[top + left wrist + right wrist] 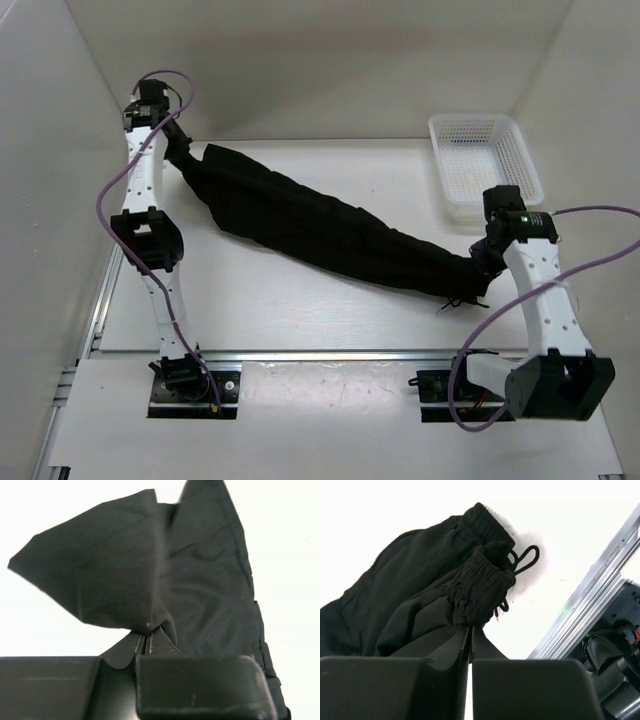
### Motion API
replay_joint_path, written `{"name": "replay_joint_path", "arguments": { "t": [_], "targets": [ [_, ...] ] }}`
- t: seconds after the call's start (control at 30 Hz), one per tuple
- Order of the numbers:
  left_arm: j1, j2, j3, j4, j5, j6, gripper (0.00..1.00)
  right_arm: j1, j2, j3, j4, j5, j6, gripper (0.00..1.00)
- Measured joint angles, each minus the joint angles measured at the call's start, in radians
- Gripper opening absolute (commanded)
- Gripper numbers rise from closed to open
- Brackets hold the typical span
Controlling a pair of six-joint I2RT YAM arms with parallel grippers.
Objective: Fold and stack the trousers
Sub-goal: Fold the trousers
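Top external — trousers strung between both jaws; mesh basket far-right.

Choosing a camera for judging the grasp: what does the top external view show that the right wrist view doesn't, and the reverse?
Only top external: the whole black trousers stretched diagonally between the left gripper and the right gripper, plus the white mesh basket at far right. Only right wrist: the gathered elastic waistband pinched between shut fingers, and the drawstring loop seen clearly. Both: black cloth, the white table, and the metal rail.
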Motion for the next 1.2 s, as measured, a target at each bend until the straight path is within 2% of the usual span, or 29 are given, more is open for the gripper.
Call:
{"name": "replay_joint_path", "arguments": {
  "t": [0.2, 0.23, 0.27, 0.3, 0.33, 0.37, 0.4, 0.43, 0.53, 0.63, 0.67, 0.7, 0.77, 0.8, 0.83, 0.87, 0.93, 0.97, 1.0, 1.03, 1.1, 1.13, 1.2],
  "targets": [
    [-0.063, 0.08, 0.05, 0.079, -0.023, 0.02, 0.12, -0.075, 0.127, 0.035, 0.063, 0.002, -0.094, 0.0],
    [-0.07, 0.101, 0.077, 0.089, -0.02, 0.021, 0.24, -0.091, 0.143, 0.043, 0.074, -0.002, -0.112, 0.0],
    [-0.075, 0.122, 0.105, 0.098, -0.015, 0.026, 0.45, -0.104, 0.158, 0.053, 0.087, -0.006, -0.128, 0.05],
    [-0.08, 0.148, 0.135, 0.121, -0.012, 0.027, 0.85, -0.115, 0.176, 0.067, 0.096, -0.006, -0.146, 0.17],
    [-0.082, 0.167, 0.151, 0.142, -0.006, 0.037, 1.0, -0.123, 0.198, 0.082, 0.108, -0.004, -0.161, 0.24],
    [-0.082, 0.188, 0.17, 0.163, 0.002, 0.031, 1.0, -0.13, 0.223, 0.102, 0.111, 0.0, -0.176, 0.36],
    [-0.08, 0.211, 0.19, 0.184, 0.006, 0.026, 1.0, -0.136, 0.255, 0.125, 0.12, 0.004, -0.186, 0.56],
    [-0.077, 0.228, 0.204, 0.205, 0.013, 0.024, 1.0, -0.143, 0.288, 0.147, 0.13, 0.009, -0.196, 0.66],
    [-0.068, 0.25, 0.215, 0.237, 0.032, 0.019, 1.0, -0.159, 0.374, 0.198, 0.16, 0.01, -0.241, 0.79],
    [-0.051, 0.229, 0.175, 0.267, 0.056, 0.023, 0.97, -0.165, 0.389, 0.21, 0.168, 0.006, -0.278, 0.8],
    [-0.041, 0.206, 0.145, 0.272, 0.064, 0.026, 0.88, -0.165, 0.382, 0.211, 0.165, 0.003, -0.288, 0.8],
    [-0.029, 0.181, 0.104, 0.28, 0.076, 0.03, 0.62, -0.165, 0.373, 0.209, 0.164, 0.0, -0.298, 0.8],
    [0.002, 0.111, 0.003, 0.285, 0.092, 0.037, 0.32, -0.165, 0.345, 0.2, 0.164, -0.015, -0.309, 0.72],
    [0.02, 0.075, -0.049, 0.29, 0.098, 0.043, 0.22, -0.165, 0.324, 0.183, 0.167, -0.032, -0.314, 0.67],
    [0.038, 0.033, -0.111, 0.295, 0.1, 0.054, 0.17, -0.165, 0.301, 0.162, 0.166, -0.047, -0.318, 0.58],
    [0.054, -0.005, -0.164, 0.29, 0.101, 0.062, 0.24, -0.165, 0.277, 0.134, 0.163, -0.066, -0.32, 0.5],
    [0.085, -0.057, -0.243, 0.287, 0.101, 0.075, 0.52, -0.165, 0.24, 0.079, 0.161, -0.109, -0.323, 0.38],
    [0.097, -0.071, -0.274, 0.282, 0.103, 0.079, 0.78, -0.165, 0.226, 0.051, 0.157, -0.131, -0.323, 0.38],
    [0.105, -0.075, -0.294, 0.277, 0.106, 0.085, 0.86, -0.165, 0.216, 0.025, 0.155, -0.153, -0.323, 0.39],
    [0.107, -0.072, -0.307, 0.272, 0.116, 0.085, 0.91, -0.165, 0.208, 0.001, 0.153, -0.173, -0.324, 0.52],
    [0.104, -0.042, -0.319, 0.26, 0.138, 0.088, 0.96, -0.165, 0.201, -0.037, 0.152, -0.212, -0.323, 0.63],
    [0.098, -0.016, -0.315, 0.258, 0.151, 0.09, 0.98, -0.165, 0.201, -0.053, 0.153, -0.229, -0.323, 0.67],
    [0.085, 0.053, -0.288, 0.25, 0.17, 0.093, 0.98, -0.165, 0.21, -0.071, 0.155, -0.256, -0.322, 0.67]
  ]
}}
